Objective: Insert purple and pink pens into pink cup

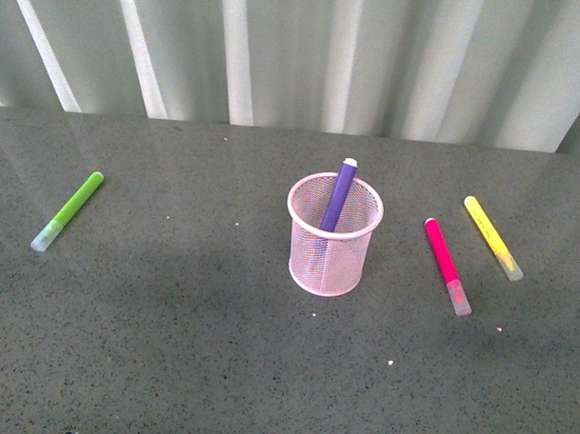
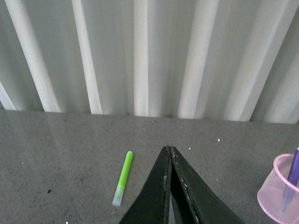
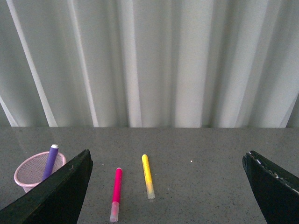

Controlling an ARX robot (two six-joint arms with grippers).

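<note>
Lime-green marker (image 1: 68, 211): flat on the table (image 1: 171, 346), 9 o'clock from the pink cup (image 1: 331, 261), well apart; no part of the task
Left gripper (image 2: 168, 149): jaws pressed together, empty; nothing wanted lies on its side
Pink cup: upright, mid-table
Purple pen (image 1: 338, 195): inside, leaning toward 1 o'clock on the rim; half done, I judge
Pink pen (image 1: 446, 261): flat at the cup's 3 o'clock, near; not yet in
Yellow marker (image 1: 491, 236): just beyond it; a decoy
Right gripper (image 3: 168, 154): jaws spread wide, empty; likely readied for the pink pen

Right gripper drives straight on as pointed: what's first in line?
Looks free: the open right gripper aims over bare table toward the curtain. The yellow marker and pink pen lie between its fingers, lower; depth is unclear, so I can't tell whether it would clear the marker.
</note>
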